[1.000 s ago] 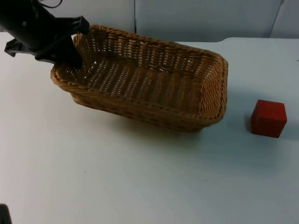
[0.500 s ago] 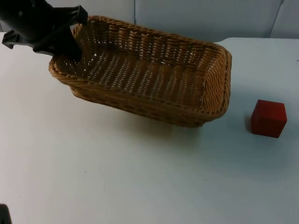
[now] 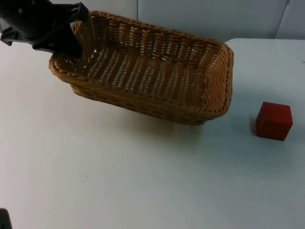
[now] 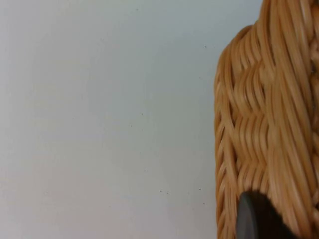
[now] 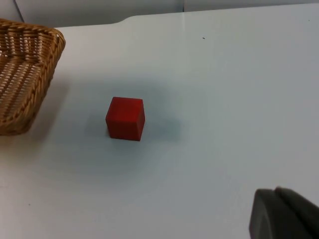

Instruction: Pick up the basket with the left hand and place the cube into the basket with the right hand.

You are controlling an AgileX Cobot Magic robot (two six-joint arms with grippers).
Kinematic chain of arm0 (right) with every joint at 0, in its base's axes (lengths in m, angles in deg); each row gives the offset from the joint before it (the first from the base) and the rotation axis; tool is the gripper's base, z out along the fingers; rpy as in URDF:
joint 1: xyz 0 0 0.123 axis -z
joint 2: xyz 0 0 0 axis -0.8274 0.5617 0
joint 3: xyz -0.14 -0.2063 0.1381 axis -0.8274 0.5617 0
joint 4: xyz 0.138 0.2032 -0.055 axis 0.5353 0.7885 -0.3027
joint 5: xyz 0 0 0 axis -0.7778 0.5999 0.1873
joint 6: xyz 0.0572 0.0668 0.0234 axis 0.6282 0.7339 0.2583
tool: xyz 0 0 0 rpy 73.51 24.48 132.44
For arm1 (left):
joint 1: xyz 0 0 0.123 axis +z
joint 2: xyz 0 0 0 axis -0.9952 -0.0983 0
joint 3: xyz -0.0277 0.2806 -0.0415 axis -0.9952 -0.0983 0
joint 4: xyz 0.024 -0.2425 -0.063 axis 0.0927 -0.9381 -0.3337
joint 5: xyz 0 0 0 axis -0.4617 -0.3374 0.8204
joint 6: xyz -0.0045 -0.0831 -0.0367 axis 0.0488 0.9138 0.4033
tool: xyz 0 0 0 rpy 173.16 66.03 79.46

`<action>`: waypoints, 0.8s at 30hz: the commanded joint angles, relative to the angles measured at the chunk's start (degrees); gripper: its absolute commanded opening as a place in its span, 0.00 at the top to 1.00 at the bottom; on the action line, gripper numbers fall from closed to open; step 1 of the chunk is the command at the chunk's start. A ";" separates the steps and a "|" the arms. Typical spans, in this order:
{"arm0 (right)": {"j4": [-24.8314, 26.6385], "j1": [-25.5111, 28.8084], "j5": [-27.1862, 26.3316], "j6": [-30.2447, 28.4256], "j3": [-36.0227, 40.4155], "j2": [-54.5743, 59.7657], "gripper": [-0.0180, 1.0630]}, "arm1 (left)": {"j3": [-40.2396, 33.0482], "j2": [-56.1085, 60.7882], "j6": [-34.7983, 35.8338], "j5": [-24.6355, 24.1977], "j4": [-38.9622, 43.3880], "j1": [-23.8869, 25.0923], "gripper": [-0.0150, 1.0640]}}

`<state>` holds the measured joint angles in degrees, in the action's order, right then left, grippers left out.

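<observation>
White worktop (image 3: 119,181) runs back to a grey partition wall, and on it the task is partly under way. The left tool (image 3: 66,45) is clamped on the short end wall of the long rectangular woven wicker basket (image 3: 152,76), one finger inside and one against the outer weave, and the basket looks tilted, with a shadow beneath that suggests it is off the surface or nearly so. The grip sits at one extreme end, so the main risk, as I judge it, is that the long body sags or swings about that pinch, slides through the fingers, or tips far enough that anything dropped in rolls to the low side; the smooth cane offers little for the pads to bite. The small red cube (image 3: 274,120) rests on the worktop, well apart from the basket's far corner and not touching it. The right tool (image 5: 284,214) hangs above the worktop, well away from the cube, and I cannot tell how its fingers stand. A careless approach could nudge the cube sideways rather than straddle it.
</observation>
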<state>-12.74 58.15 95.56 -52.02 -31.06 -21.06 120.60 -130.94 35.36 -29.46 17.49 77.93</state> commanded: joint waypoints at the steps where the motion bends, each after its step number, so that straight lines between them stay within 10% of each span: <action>1: 0.19 -0.14 -0.61 0.08 0.40 -0.13 0.98 | 0.11 1.49 0.35 0.25 -1.81 0.17 0.99; 24: 0.19 -0.14 -0.61 0.08 0.40 -0.13 0.98 | 0.11 1.48 0.35 0.62 -1.67 0.17 0.99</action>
<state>-12.74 58.15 95.56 -52.02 -31.06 -21.06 120.60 -130.52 35.36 -29.00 17.49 77.93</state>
